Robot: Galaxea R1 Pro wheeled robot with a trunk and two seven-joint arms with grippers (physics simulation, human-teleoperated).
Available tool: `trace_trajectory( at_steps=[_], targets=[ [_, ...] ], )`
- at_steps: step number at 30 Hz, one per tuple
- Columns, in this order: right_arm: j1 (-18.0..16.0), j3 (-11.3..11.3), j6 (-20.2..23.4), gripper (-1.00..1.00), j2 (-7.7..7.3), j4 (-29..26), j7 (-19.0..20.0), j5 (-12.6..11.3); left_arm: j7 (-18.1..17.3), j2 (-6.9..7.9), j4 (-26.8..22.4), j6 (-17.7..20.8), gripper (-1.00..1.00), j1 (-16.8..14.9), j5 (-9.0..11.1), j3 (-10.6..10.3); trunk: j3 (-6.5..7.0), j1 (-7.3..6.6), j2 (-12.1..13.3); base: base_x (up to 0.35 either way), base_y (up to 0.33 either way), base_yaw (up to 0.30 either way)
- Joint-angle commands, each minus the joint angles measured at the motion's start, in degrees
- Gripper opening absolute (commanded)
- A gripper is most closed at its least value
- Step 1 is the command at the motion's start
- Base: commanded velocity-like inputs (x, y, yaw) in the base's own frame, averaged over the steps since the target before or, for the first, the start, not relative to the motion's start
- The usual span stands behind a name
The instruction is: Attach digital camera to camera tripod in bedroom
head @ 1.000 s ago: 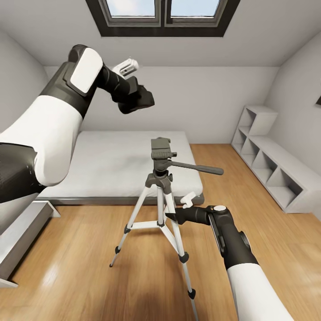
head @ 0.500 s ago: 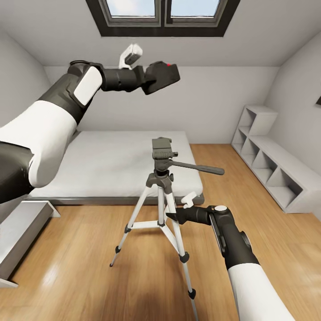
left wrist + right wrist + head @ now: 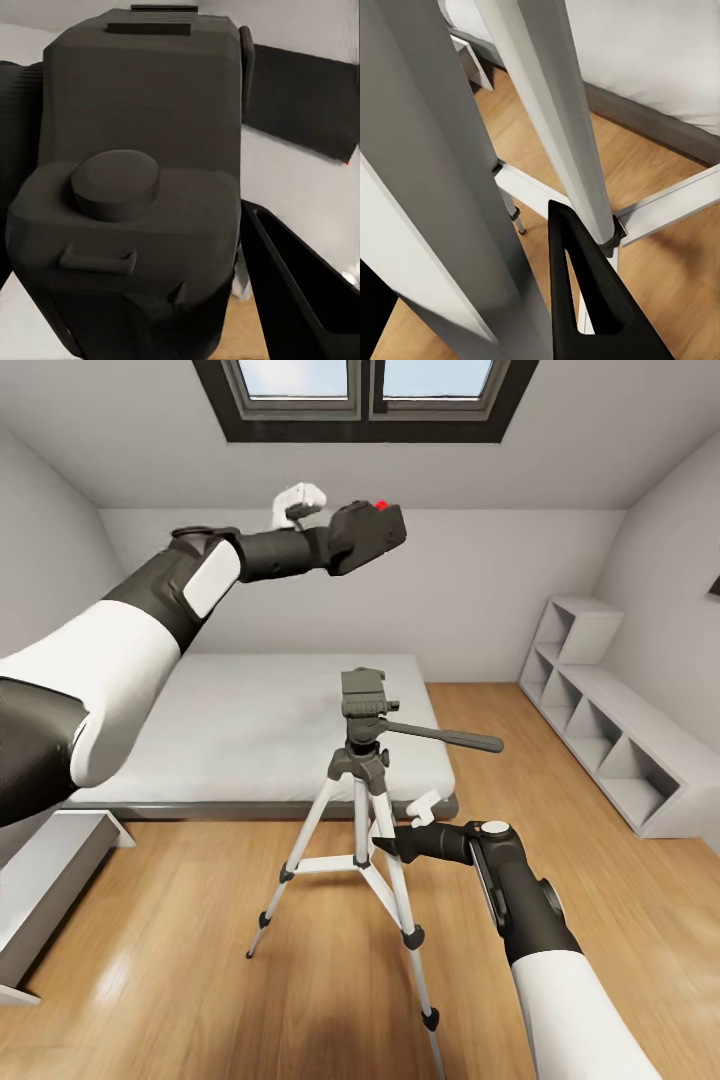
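Overhead, left hand [image 3: 345, 540] pinching camera [image 3: 368, 535] high above tripod [image 3: 362, 760], likely for lowering onto its head; right hand [image 3: 385, 846] steadying a leg, grip unclear.

Head view looked forward and down from above both arms, across the tripod [image 3: 365, 780] to the bed [image 3: 270, 720] and skylight [image 3: 365, 395]. Left wrist view sat hard against the camera [image 3: 135, 187], also seen raised in the head view. Right wrist view looked close along tripod legs toward floor [image 3: 660, 180] and bed edge, shared with head view.
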Motion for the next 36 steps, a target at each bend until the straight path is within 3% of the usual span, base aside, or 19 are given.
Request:
trace_trajectory(
  at_steps=[1, 3, 4, 10, 13, 20, 24, 25, 26, 29, 32, 34, 36],
  targets=[
    [0.0, -0.2, 0.0, -1.00, 0.05, 0.9, 0.4, 2.1, -3.0, 0.12, 0.1, -2.4, -1.00, 0.0, -1.0, -3.0, -0.13, 0.05, -0.1, 0.000, 0.000, 0.000],
    [0.0, -0.2, 0.0, -1.00, 0.05, 0.9, 0.4, 2.1, -6.7, 0.23, 0.3, -4.9, -1.00, 0.0, -2.9, -6.0, -0.13, 0.05, -0.1, 0.000, 0.000, 0.000],
    [0.0, -0.2, 0.0, -1.00, 0.05, 0.9, 0.4, 2.1, -10.6, 0.32, 0.7, -7.0, -1.00, 0.1, -4.5, -8.4, -0.13, 0.05, -0.1, 0.000, 0.000, 0.000],
    [0.0, -0.1, 0.0, -1.00, 0.05, 0.9, 0.3, 2.1, -21.4, 0.82, 1.4, -12.0, -1.00, 0.1, -7.4, -12.1, -0.13, 0.05, -0.1, 0.000, 0.000, 0.000],
    [0.0, -0.1, 0.0, -1.00, 0.05, 1.0, 0.3, 2.1, -22.9, 1.38, 1.4, -12.6, -1.00, 0.1, -7.8, -12.5, -0.13, 0.05, -0.1, 0.000, 0.000, 0.000],
    [0.0, -0.1, 0.0, -1.00, 0.05, 1.0, 0.3, 2.0, -25.9, 4.26, 1.2, -13.2, -1.00, 0.2, -7.9, -12.9, -0.13, 0.05, -0.1, 0.000, 0.000, 0.000],
    [0.0, -0.1, 0.0, -1.00, 0.01, 1.0, 0.3, 2.0, -30.1, 5.76, 1.1, -14.1, -1.00, 0.4, -7.7, -13.0, -0.13, 0.05, -0.1, 0.000, 0.000, 0.000],
    [0.0, -0.1, 0.0, -1.00, -0.09, 1.1, 0.3, 2.0, -34.0, 7.21, 1.1, -16.4, -1.00, 0.5, -7.7, -13.0, -0.13, 0.05, -0.1, 0.000, 0.000, 0.000],
    [0.0, -0.2, 0.0, -1.00, -0.12, 1.1, 0.3, 2.0, -35.0, 7.70, 1.2, -17.2, -1.00, 0.5, -7.7, -13.0, -0.13, 0.05, -0.1, 0.000, 0.000, 0.000],
    [0.0, -0.2, 0.0, -1.00, -0.12, 1.1, 0.3, 2.0, -36.4, 7.90, 1.3, -17.5, -1.00, 0.7, -7.6, -13.0, -0.13, 0.05, -0.1, 0.000, 0.000, 0.000],
    [0.0, -0.2, 0.0, -1.00, -0.14, 1.1, 0.3, 2.0, -40.6, 8.07, 1.7, -17.7, -1.00, 2.4, -7.1, -12.9, -0.13, 0.05, -0.1, 0.000, 0.000, 0.000],
    [0.0, -0.2, 0.0, -1.00, -0.16, 1.1, 0.3, 2.0, -44.9, 8.39, 2.0, -17.8, -1.00, 4.0, -5.9, -12.9, -0.13, 0.05, -0.1, 0.000, 0.000, 0.000],
    [0.0, -0.2, 0.0, -1.00, -0.14, 1.1, 0.3, 2.0, -47.0, 8.64, 2.2, -18.1, -1.00, 4.9, -4.6, -12.9, -0.13, 0.05, -0.1, 0.000, 0.000, 0.000]
  ],
)
